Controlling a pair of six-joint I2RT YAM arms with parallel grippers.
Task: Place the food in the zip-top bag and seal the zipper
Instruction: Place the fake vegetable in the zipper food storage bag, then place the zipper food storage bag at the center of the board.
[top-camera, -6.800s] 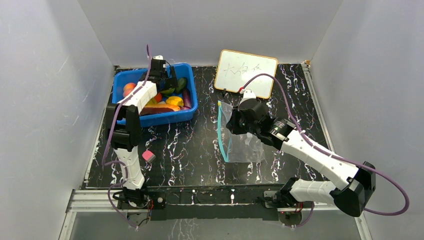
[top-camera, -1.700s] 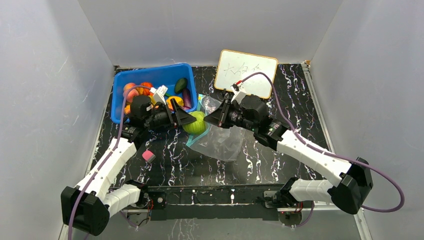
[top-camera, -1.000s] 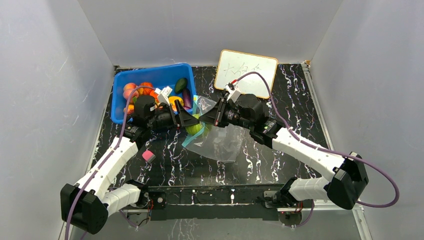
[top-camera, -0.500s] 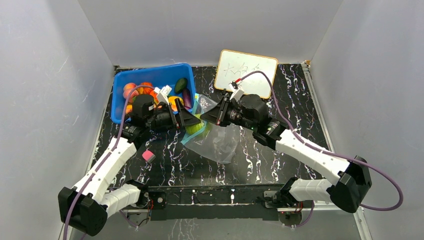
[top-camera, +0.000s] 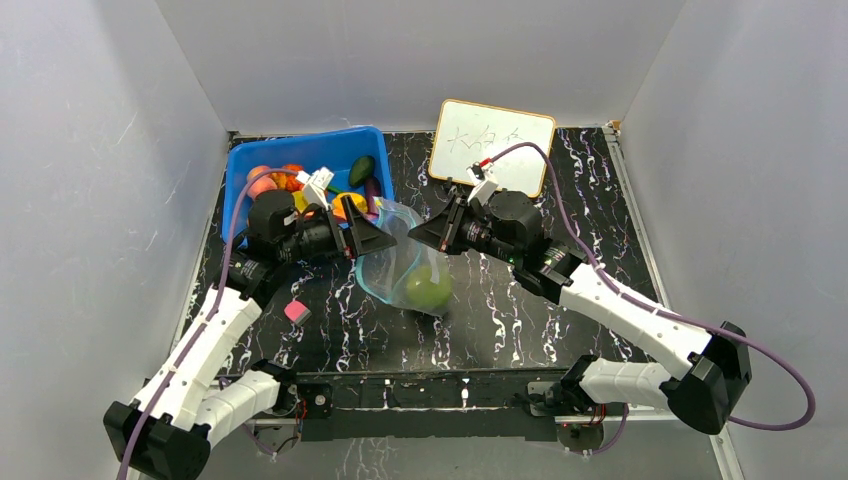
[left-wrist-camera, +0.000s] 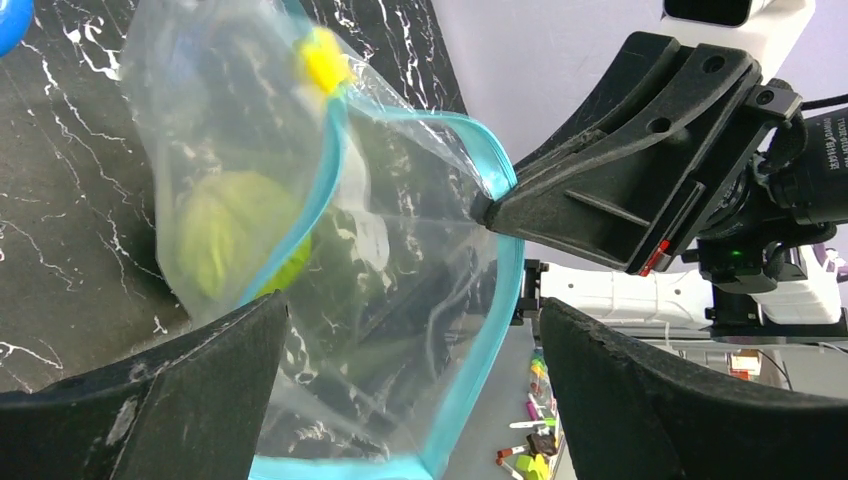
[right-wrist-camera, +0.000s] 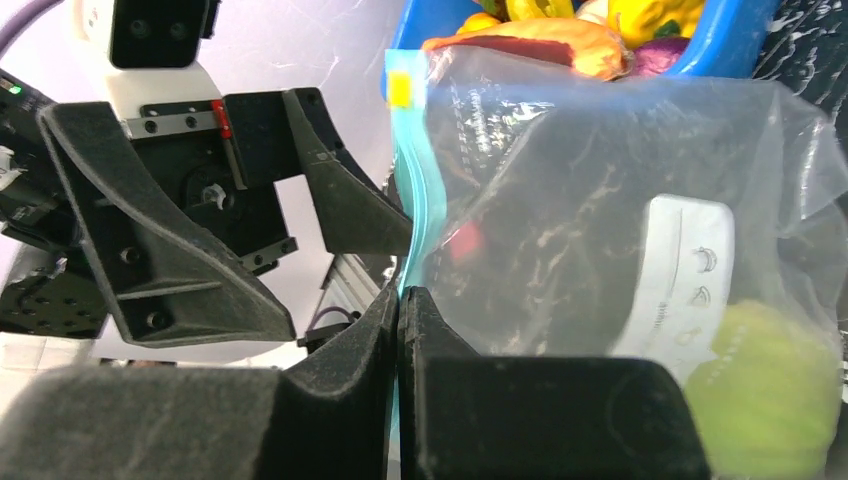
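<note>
The clear zip-top bag (top-camera: 396, 262) hangs by its mouth from my right gripper (top-camera: 414, 238), which is shut on the blue-teal zipper (right-wrist-camera: 410, 200) strip. A green round fruit (top-camera: 428, 288) lies inside at the bag's bottom, also showing through the plastic as the green fruit (left-wrist-camera: 225, 230) and the green fruit (right-wrist-camera: 765, 390). My left gripper (top-camera: 372, 232) is open at the bag's mouth and grips nothing; its fingers (left-wrist-camera: 150, 400) flank the zipper (left-wrist-camera: 470, 330) rim. The rest of the food (top-camera: 345, 200) sits in the blue bin.
The blue bin (top-camera: 300, 152) stands at the back left, right behind my left gripper. A whiteboard (top-camera: 492, 145) leans at the back centre. A small pink cube (top-camera: 297, 311) lies near the left arm. Grey walls close in three sides.
My left gripper has opened and let go of the green fruit, which has dropped into the bag. The bag now sags lower with the fruit at its bottom. My right gripper keeps its hold.
</note>
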